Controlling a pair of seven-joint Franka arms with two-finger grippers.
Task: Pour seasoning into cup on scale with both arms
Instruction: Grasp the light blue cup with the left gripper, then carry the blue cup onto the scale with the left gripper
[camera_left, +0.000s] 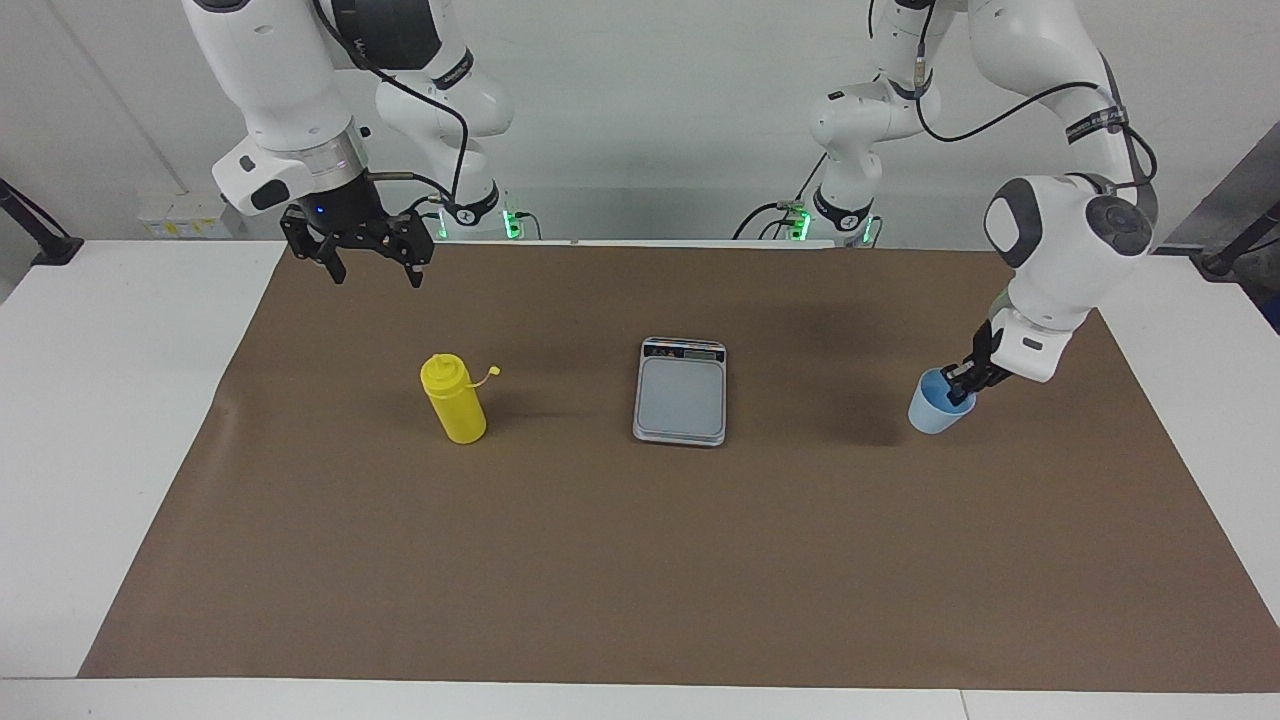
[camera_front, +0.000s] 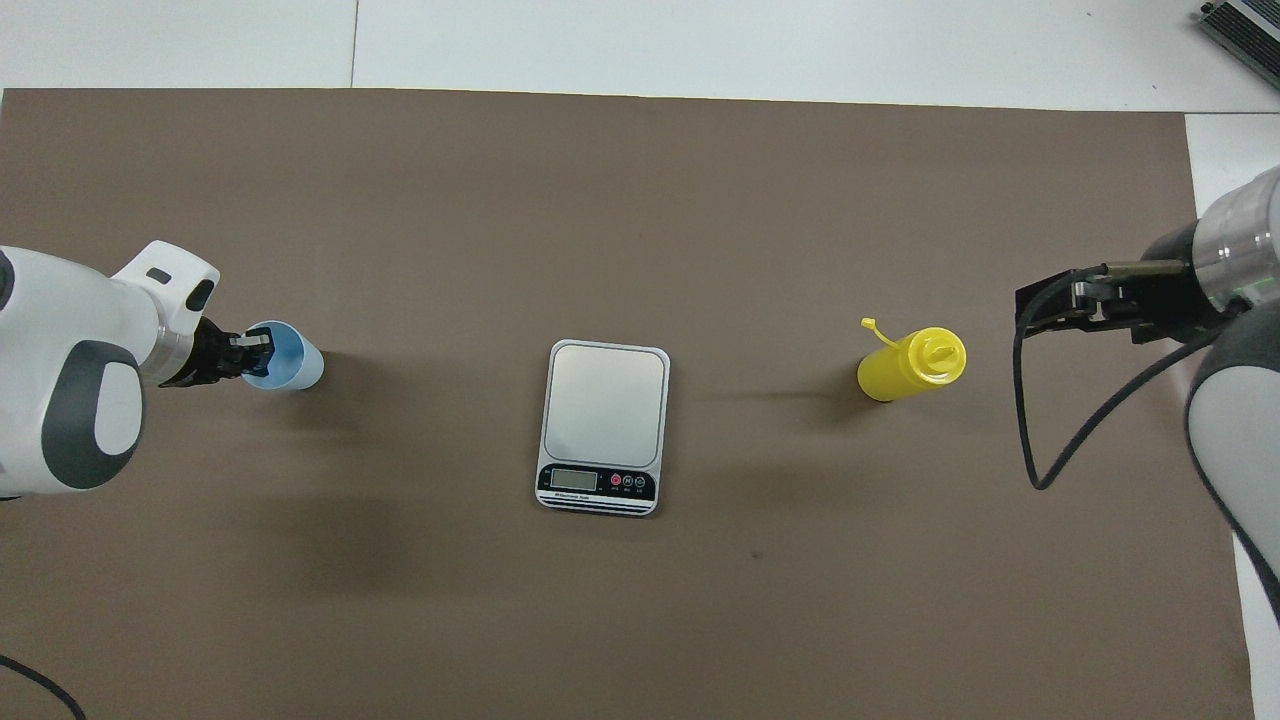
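The small light blue tapered plastic cup (camera_left: 935, 408) is being gripped at its rim by the left hand (camera_left: 962, 385), which is clenched on the cup's wall, one finger inside the brighter blue interior. The cup is tilted and appears to be raised slightly off the brown paper mat (camera_left: 640, 560) covering the white surface (camera_left: 90, 400), at the left arm's end; whether its base is still touching the mat cannot be told.

The flat rectangular silver-grey kitchen scale (camera_left: 680, 391) is lying in the middle of the mat, well apart from the cup, its dark display strip turned toward the robots and its grey weighing plate bare.

The small yellow plastic squeeze bottle (camera_left: 453, 399) is standing upright on the mat toward the right arm's end, its thin tethered cap strap (camera_left: 487, 374) sticking out toward the scale.

The right hand (camera_left: 370, 262) is being held released, fingers spread apart, in the air over the mat's edge at the robots' end, well apart from the bottle, and nothing is being grasped by it.
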